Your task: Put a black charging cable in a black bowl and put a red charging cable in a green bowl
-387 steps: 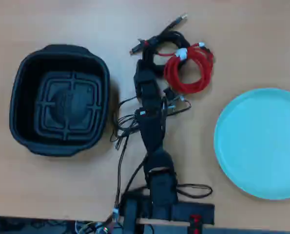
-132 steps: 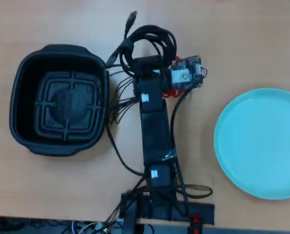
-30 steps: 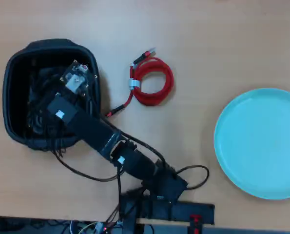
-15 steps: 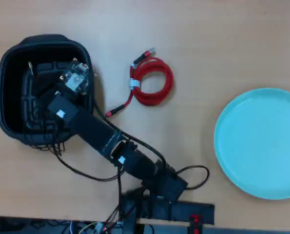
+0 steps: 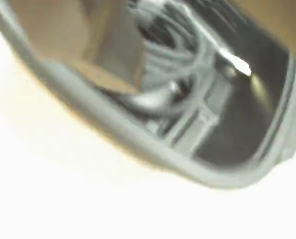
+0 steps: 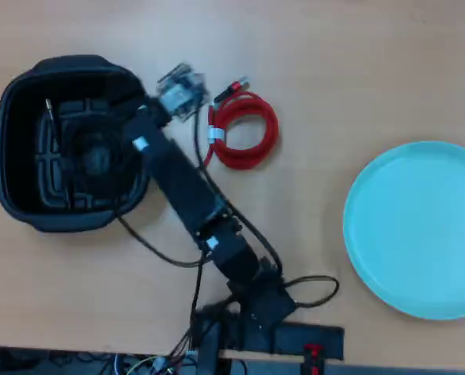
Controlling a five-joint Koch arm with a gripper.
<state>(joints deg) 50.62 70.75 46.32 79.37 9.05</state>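
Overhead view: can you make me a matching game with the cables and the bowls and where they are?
Things:
1. black charging cable
2. red charging cable
3. green bowl
4. black bowl

Places or states, as the overhead view shows them:
A. far right, with nothing in it
B. far left of the table
C. on the bare table, near the middle
D. lying inside the black bowl

Pairs: 1-D, 2-C, 3-A, 4-B

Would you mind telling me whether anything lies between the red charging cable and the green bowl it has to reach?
Nothing visible does. In the overhead view, only bare table separates the red charging cable from the green bowl on the right.
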